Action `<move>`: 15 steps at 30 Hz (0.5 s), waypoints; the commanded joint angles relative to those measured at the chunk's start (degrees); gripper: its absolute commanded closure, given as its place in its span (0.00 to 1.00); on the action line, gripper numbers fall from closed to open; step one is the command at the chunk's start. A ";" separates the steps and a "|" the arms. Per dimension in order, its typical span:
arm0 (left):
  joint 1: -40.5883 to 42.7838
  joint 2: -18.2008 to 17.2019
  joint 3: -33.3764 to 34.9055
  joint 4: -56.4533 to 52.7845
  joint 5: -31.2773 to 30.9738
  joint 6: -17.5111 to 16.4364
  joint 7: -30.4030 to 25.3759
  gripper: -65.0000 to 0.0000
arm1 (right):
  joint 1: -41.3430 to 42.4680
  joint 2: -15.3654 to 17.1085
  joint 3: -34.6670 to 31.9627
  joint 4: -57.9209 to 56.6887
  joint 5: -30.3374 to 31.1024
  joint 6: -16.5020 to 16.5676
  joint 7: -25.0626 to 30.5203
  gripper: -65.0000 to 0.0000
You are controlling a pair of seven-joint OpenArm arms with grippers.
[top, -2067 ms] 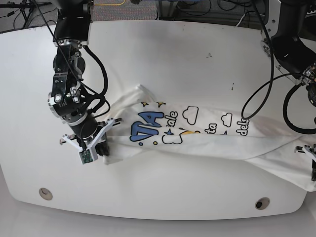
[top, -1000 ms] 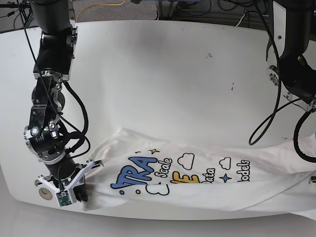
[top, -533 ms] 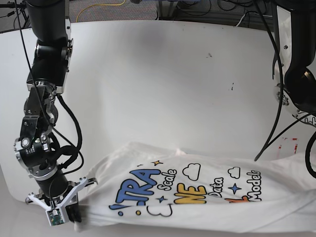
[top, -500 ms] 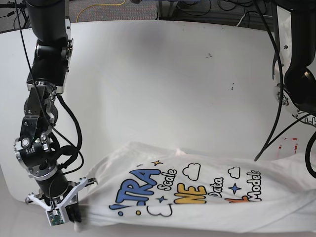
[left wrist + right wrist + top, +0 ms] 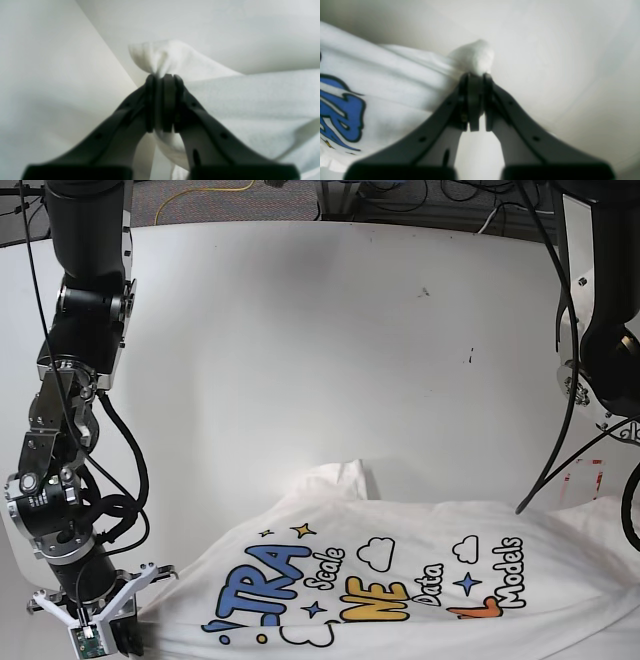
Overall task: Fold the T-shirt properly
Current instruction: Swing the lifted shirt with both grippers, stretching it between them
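Observation:
The white T-shirt [image 5: 400, 580] hangs stretched across the near edge of the table [image 5: 350, 360], with its blue and yellow letters and clouds facing up. A small fold of cloth [image 5: 335, 480] sticks out at its far edge. My right gripper [image 5: 475, 77] is shut on a bunched corner of the T-shirt [image 5: 395, 82], next to the blue letters; in the base view this gripper [image 5: 128, 642] sits at the bottom left. A second white corner of the T-shirt [image 5: 250, 100] is pinched in my left gripper [image 5: 162, 80], which is shut and lies outside the base view.
The left arm's body [image 5: 605, 330] and its black cable [image 5: 560, 450] stand along the right edge of the table. More cables [image 5: 400, 195] lie beyond the far edge. Small dark marks [image 5: 470, 358] dot the tabletop.
Both arms have drawn the T-shirt toward the near edge. It has spread out wider, and the print now lies flatter and lower in the base view.

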 commanded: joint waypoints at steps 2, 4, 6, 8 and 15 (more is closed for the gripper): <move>-1.87 -0.82 -0.01 0.81 -0.24 0.32 -1.43 0.98 | 2.24 1.36 0.39 0.66 -1.02 -0.49 1.27 1.00; -1.83 -0.83 0.17 0.86 -0.24 0.32 -1.47 0.98 | 2.38 1.59 0.56 0.66 -0.97 -0.46 1.12 1.00; -1.79 -0.85 0.33 0.89 -0.24 0.32 -1.54 0.98 | 2.52 1.77 0.70 0.69 -0.94 -0.44 1.02 1.00; -1.84 -0.88 0.45 0.88 -0.23 0.32 -1.56 0.98 | 2.75 1.92 0.67 0.69 -1.00 -0.47 1.02 1.00; -3.51 -1.32 0.19 1.20 -0.21 0.32 -0.71 0.98 | 4.03 2.26 0.02 1.16 -1.67 -0.57 0.92 1.00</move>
